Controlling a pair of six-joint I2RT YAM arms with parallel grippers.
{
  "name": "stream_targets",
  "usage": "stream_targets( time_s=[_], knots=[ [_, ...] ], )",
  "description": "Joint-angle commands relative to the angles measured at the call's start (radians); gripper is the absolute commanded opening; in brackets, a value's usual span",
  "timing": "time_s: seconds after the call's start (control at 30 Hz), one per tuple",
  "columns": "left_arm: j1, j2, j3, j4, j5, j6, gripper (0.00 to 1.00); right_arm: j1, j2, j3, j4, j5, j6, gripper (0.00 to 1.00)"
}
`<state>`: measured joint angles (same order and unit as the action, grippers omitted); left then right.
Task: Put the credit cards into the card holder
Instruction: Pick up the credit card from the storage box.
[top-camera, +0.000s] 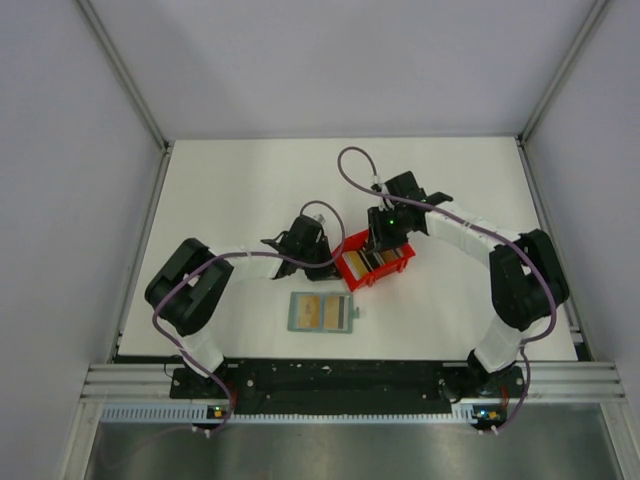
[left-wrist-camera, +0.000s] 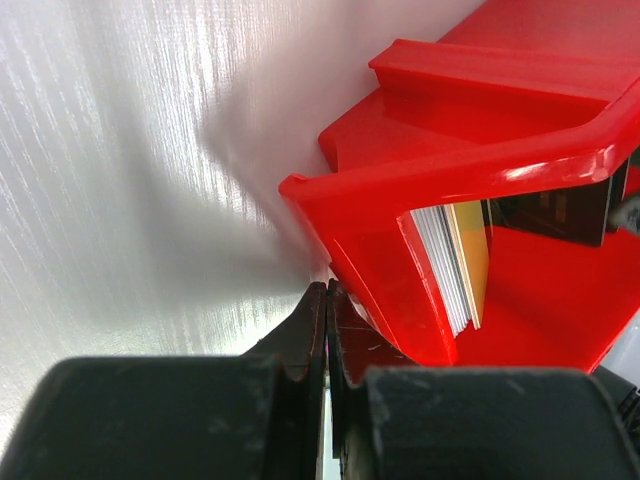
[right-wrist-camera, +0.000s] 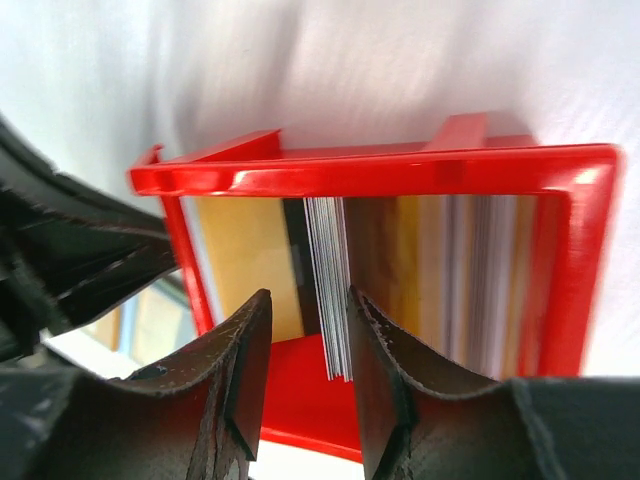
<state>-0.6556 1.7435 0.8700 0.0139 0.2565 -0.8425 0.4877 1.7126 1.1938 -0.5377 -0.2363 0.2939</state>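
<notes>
The credit cards (top-camera: 379, 259) stand on edge inside a red plastic bin (top-camera: 353, 270) at the table's middle. In the right wrist view I see a tan card (right-wrist-camera: 240, 255), a dark one (right-wrist-camera: 293, 250) and a whitish stack (right-wrist-camera: 326, 270). My right gripper (right-wrist-camera: 308, 310) is open inside the bin, its jaws either side of the whitish stack's lower end. My left gripper (left-wrist-camera: 327, 292) is shut and empty, tips against the bin's outer left wall (left-wrist-camera: 375, 270). The card holder (top-camera: 322, 312) lies open flat in front of the bin, with tan cards showing in its pockets.
The bin rim (right-wrist-camera: 400, 170) frames the cards on all sides. The left gripper's black fingers (right-wrist-camera: 90, 260) show just outside the bin in the right wrist view. White walls enclose the table at the back and sides; the arm bases sit at the near edge.
</notes>
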Motion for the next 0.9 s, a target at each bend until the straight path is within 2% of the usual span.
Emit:
stream_targets(
  time_s=[0.0,0.17,0.4,0.6,0.77,0.87],
  knots=[
    [-0.006,-0.006,0.052,0.103,0.035,-0.007,0.02,0.028,0.001,0.003,0.005,-0.185,0.034,0.36],
    [-0.004,-0.006,0.052,0.104,0.035,-0.01,0.02,0.054,0.015,0.009,0.007,-0.225,0.044,0.37],
    [-0.004,-0.012,0.046,0.098,0.032,-0.01,0.01,0.057,-0.014,0.024,0.015,-0.199,0.036,0.4],
    [-0.004,-0.021,0.043,0.089,0.024,-0.009,0.01,0.043,-0.09,0.023,0.015,-0.017,0.034,0.45],
    [-0.004,-0.024,0.044,0.086,0.024,-0.006,0.01,0.017,-0.091,0.012,0.016,0.028,0.034,0.53],
    [-0.006,-0.021,0.047,0.089,0.029,-0.007,0.01,0.002,-0.058,0.001,0.024,0.003,0.028,0.57]
  ],
)
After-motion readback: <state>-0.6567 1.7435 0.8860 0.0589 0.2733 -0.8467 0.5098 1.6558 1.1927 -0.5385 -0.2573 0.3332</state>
